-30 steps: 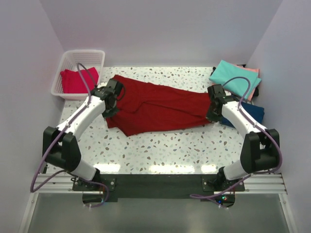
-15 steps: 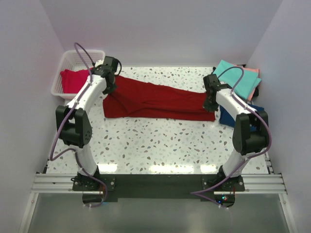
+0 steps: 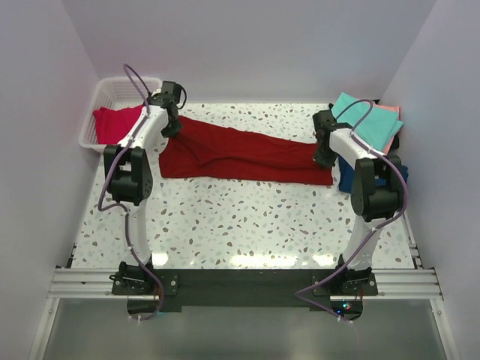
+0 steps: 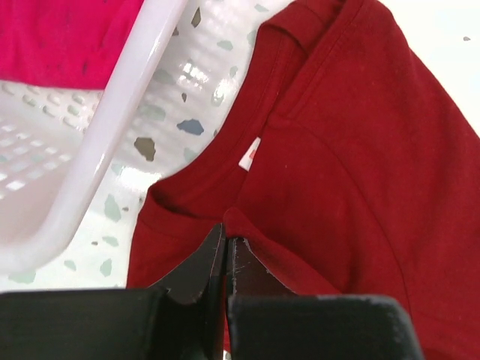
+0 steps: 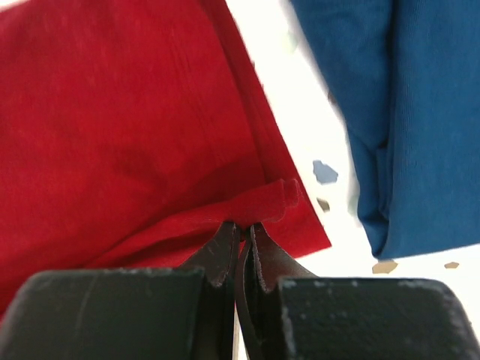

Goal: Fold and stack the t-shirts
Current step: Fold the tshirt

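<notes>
Top external view: the dark red t-shirt (image 3: 240, 154) lies stretched in a long band across the far half of the speckled table (image 3: 247, 217). Its collar end is by the white basket (image 3: 94, 112) and its hem end is near the navy t-shirt (image 3: 346, 182). The left gripper (image 3: 171, 124) is pinched closed on a fold of cloth near the collar — the left wrist view shows the fingers pressed together on it. The right gripper (image 3: 325, 157) is likewise clamped on the hem corner, just beside the navy cloth. A pinkish-red t-shirt (image 3: 112, 124) lies in the basket. At the far right corner, a teal t-shirt (image 3: 360, 120) rests on a salmon pink t-shirt (image 3: 390, 112).
</notes>
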Controlling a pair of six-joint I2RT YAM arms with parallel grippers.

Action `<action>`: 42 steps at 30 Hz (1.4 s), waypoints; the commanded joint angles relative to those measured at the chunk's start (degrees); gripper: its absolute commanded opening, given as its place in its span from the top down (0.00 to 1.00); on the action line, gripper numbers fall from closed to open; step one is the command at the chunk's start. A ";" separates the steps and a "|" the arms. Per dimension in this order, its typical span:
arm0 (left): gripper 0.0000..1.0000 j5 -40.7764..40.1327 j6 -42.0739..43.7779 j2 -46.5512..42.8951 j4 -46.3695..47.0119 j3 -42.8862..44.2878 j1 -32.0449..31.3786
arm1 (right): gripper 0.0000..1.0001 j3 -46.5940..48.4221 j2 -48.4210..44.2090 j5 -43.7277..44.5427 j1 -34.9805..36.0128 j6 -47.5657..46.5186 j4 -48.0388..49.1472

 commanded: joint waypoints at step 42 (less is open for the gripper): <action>0.47 9.49 7.66 -6.88 25.24 -14.71 0.72 | 0.57 1.14 -7.59 -12.55 9.82 -11.86 11.41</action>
